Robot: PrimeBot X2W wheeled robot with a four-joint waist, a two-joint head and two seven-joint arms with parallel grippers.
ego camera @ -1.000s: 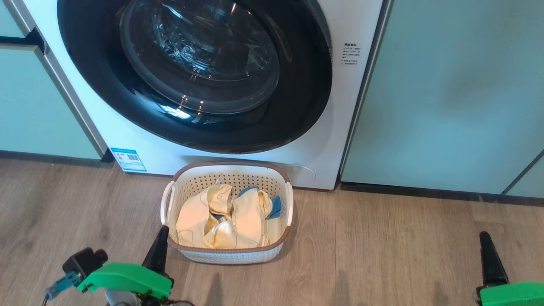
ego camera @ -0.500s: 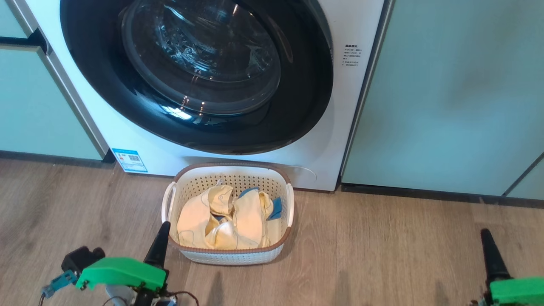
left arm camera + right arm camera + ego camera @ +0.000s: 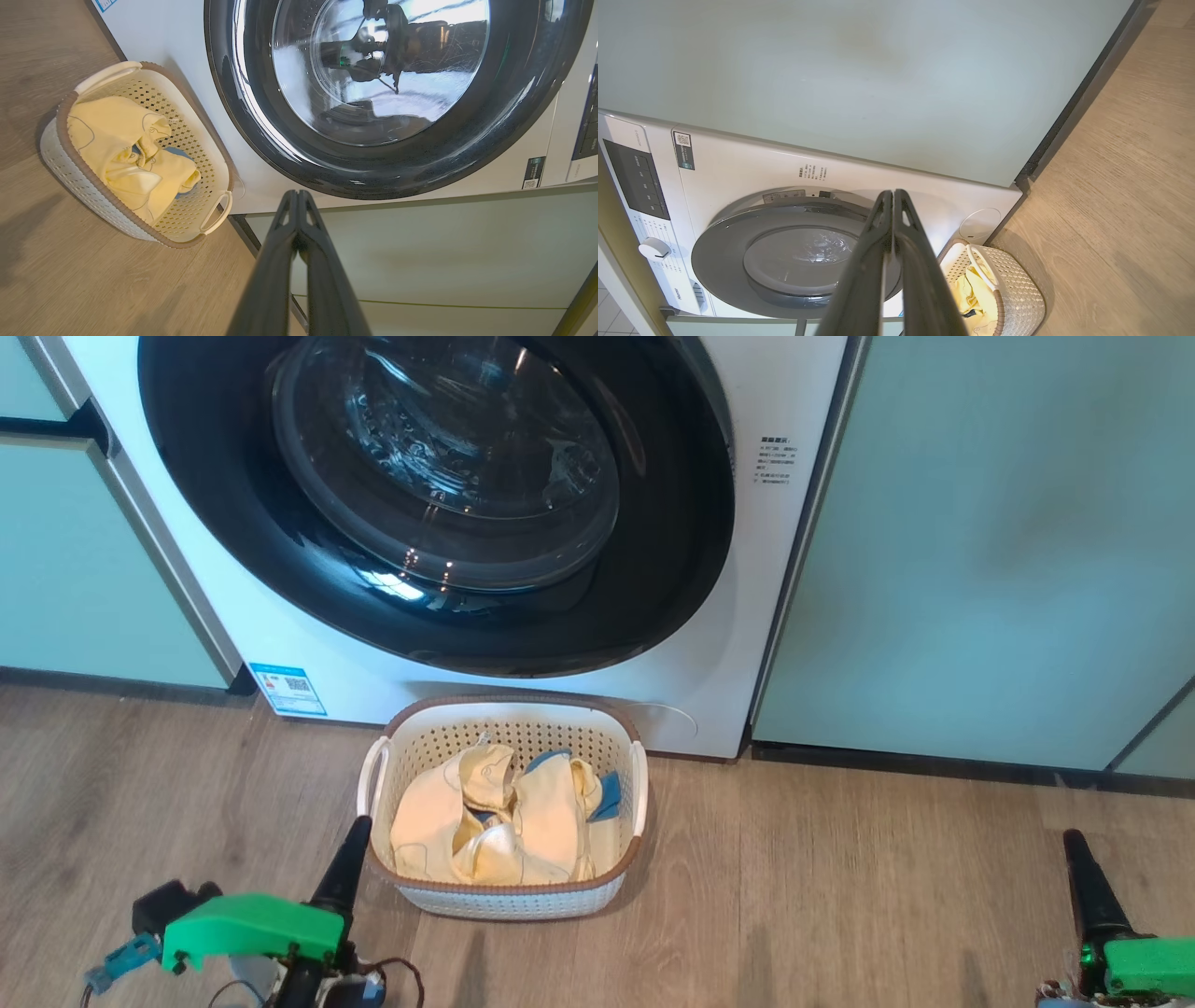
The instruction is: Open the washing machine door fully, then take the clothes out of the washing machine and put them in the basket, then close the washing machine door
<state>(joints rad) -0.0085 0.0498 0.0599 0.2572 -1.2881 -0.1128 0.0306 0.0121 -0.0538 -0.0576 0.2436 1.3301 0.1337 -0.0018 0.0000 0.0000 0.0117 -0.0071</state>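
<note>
Though both pairs were pressed shut and empty, the left fingers (image 3: 347, 873) at lower left sat just beside the basket (image 3: 509, 889) of clothes (image 3: 495, 821), the right fingers (image 3: 1088, 887) well apart.

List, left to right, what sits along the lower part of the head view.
left gripper → basket → right gripper

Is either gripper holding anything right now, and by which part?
Nothing is held. The left gripper and the right gripper are both shut on empty air; the clothes lie in the basket.
</note>
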